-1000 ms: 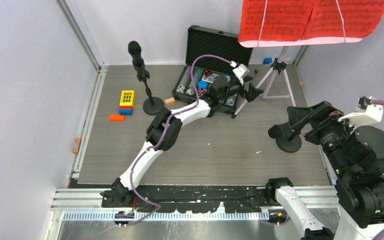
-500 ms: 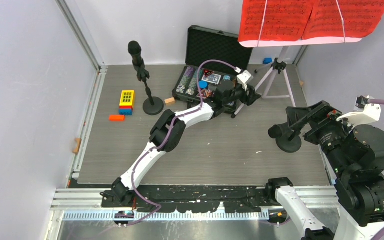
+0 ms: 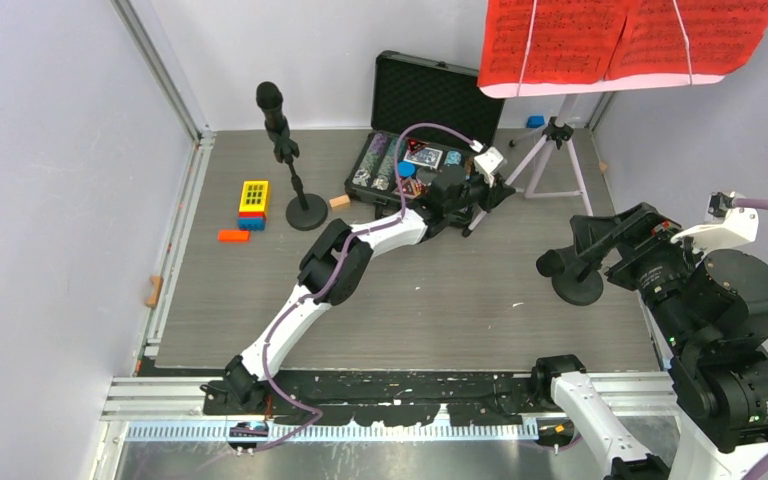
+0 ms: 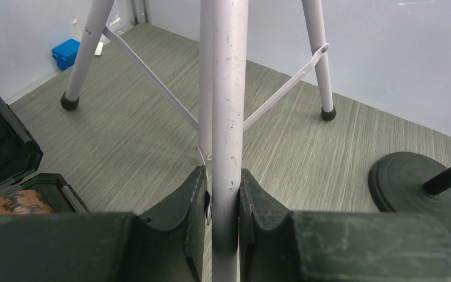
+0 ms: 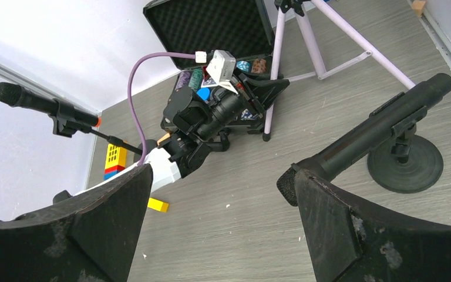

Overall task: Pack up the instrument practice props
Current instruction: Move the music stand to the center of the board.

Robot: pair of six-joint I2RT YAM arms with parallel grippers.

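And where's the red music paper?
In the top view, the red pages sit high at the back right, above the silver tripod legs, just right of the open black case.
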